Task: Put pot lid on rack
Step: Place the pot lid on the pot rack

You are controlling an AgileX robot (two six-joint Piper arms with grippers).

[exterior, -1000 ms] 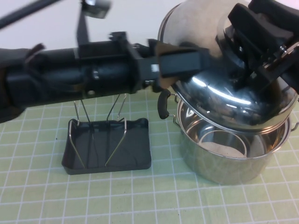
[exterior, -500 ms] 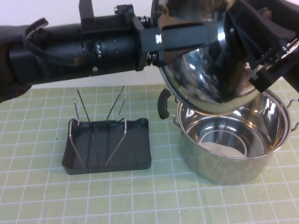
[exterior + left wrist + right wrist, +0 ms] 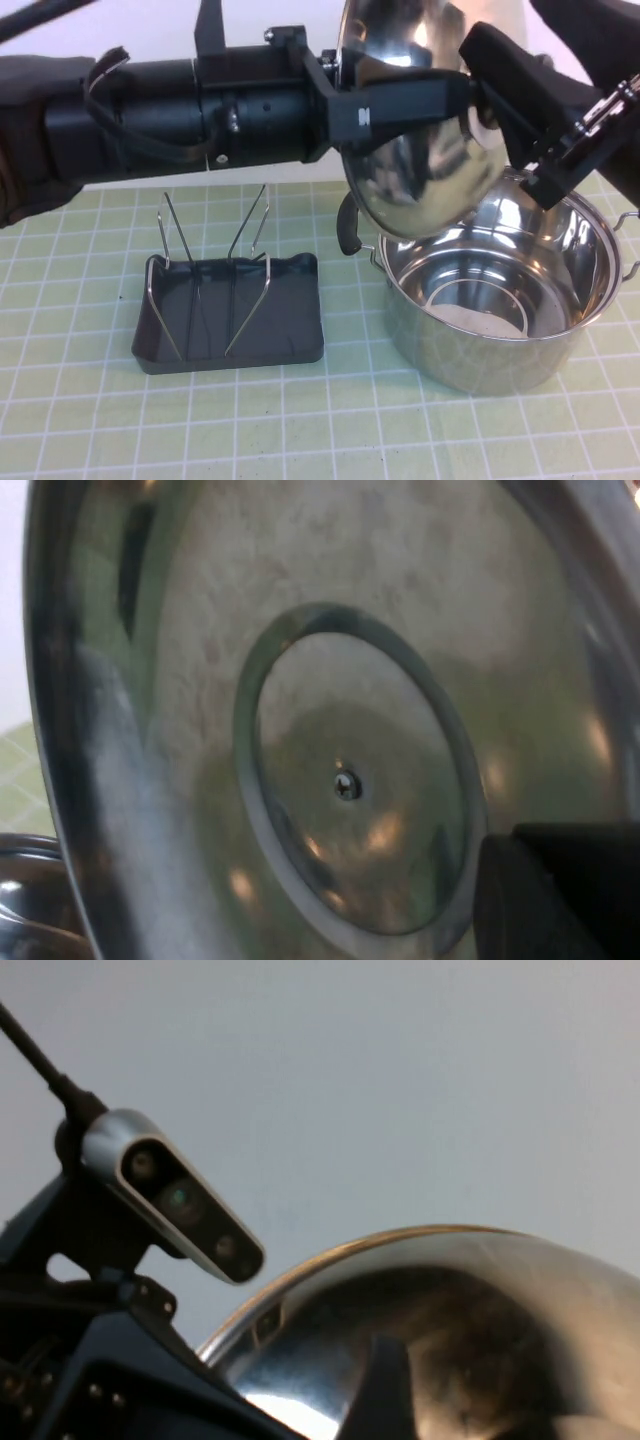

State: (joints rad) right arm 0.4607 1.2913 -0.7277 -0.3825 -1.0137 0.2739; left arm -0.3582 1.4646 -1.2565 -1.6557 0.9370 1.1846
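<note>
The pot lid [image 3: 420,170] hangs tilted almost on edge above the steel pot [image 3: 500,330], its shiny hollow underside facing left. My right gripper [image 3: 505,95] is opening at its domed side; the black knob is hidden. My left gripper [image 3: 455,95] is shut on the lid's rim from the left, holding it. The left wrist view is filled by that underside [image 3: 340,680] with its centre screw. The right wrist view shows the dome [image 3: 480,1320]. The dark grey rack [image 3: 235,310] with wire uprights stands empty on the mat, left of the pot.
The open pot with black side handles [image 3: 349,225] stands at the right on the green checked mat [image 3: 120,420]. The left arm [image 3: 180,110] spans the space above and behind the rack. The left arm's camera [image 3: 175,1195] shows in the right wrist view.
The lid has been lifted off the pot and tipped from a steep tilt to almost on edge. The left arm has risen a little, and the left gripper has closed on the lid's rim.
</note>
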